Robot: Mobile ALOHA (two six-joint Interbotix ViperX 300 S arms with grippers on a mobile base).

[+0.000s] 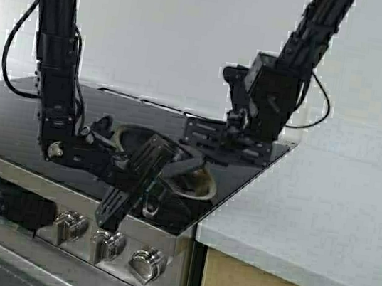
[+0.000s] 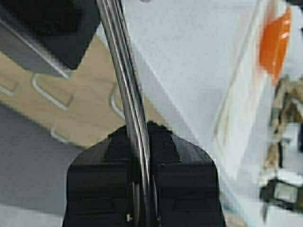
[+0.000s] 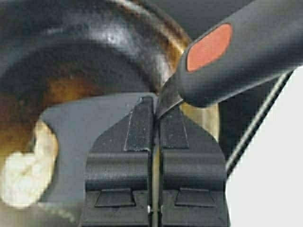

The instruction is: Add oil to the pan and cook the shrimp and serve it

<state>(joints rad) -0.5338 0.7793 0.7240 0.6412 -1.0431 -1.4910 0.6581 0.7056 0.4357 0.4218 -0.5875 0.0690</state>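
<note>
The pan [image 1: 196, 180] was seen low in the centre of the high view, on the black stovetop [image 1: 8, 116] near its front right corner, largely covered by the left arm. The left gripper [image 1: 161, 171] was positioned at the pan's near side, and in the left wrist view its fingers [image 2: 106, 175] were shown clamped on the pan's thin steel handle [image 2: 125, 80], which ran up through the middle of that frame. The right gripper [image 1: 208, 146] was placed just above and behind the pan, centre of the high view. In the right wrist view it [image 3: 154, 127] was closed on the neck of a grey spatula [image 3: 85, 123], whose dark handle with an orange dot [image 3: 236, 52] crossed the upper right. The shrimp [image 3: 31, 172] was located at the lower left of that frame, inside the pan [image 3: 113, 42], touching the spatula blade's edge, beside the closed fingers. The pale countertop [image 1: 325, 206] filled the right of the high view.
</note>
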